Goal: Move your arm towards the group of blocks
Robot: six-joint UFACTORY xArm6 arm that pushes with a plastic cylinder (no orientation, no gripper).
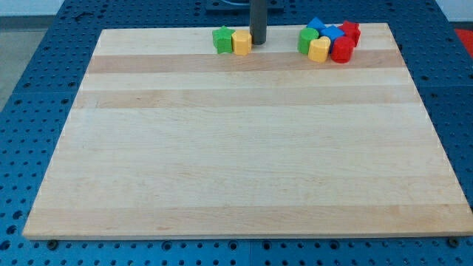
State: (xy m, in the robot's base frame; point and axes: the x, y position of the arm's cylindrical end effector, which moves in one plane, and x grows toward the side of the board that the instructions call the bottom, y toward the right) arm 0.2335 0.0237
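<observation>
My tip [258, 43] rests on the wooden board [236, 148] near the view's top edge, just right of a yellow block [242, 42] and touching or nearly touching it. A green star-shaped block [222, 40] sits against the yellow block's left side. To the right of the tip, a tight group of blocks lies near the top right corner: a green block [308, 41], a yellow block [319, 49], a blue block [316, 26], another blue block [333, 33], a red block [342, 49] and a red block [350, 32]. A gap separates the tip from this group.
The board lies on a blue perforated table [44, 66]. The rod's upper part leaves the view at the top. The group sits close to the board's top and right edges.
</observation>
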